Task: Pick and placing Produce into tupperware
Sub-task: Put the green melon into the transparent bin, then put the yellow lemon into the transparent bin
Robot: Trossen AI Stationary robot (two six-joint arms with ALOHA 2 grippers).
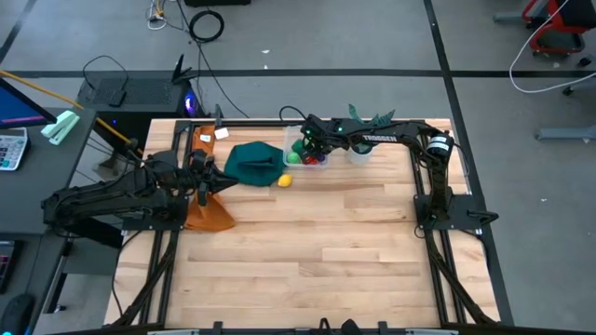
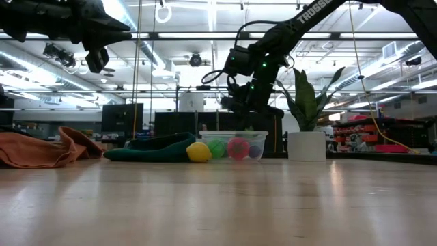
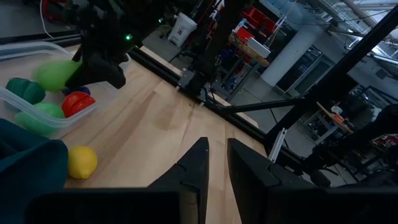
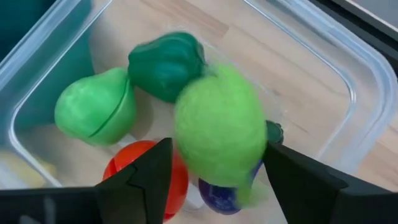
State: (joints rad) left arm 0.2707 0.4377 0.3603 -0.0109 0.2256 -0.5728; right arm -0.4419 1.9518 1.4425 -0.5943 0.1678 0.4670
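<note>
Your right claw (image 4: 211,177) stands wide above the tupperware (image 4: 348,93); the blurred green piece (image 4: 217,127) may bounce out.

Both arms are matte black, built of slim tubular links joined by chunkier cylindrical joints. The right arm (image 1: 391,140) carries white "TROSSEN" lettering along its forearm link, and a small green light glows near its wrist. Its black two-finger end effector (image 4: 214,174) has flat, angular fingers (image 4: 143,177). The left arm (image 1: 112,195) ends in a black end effector (image 3: 214,165) with tapered, wedge-shaped fingers (image 3: 196,165). Thin black cables run along the links.
</note>
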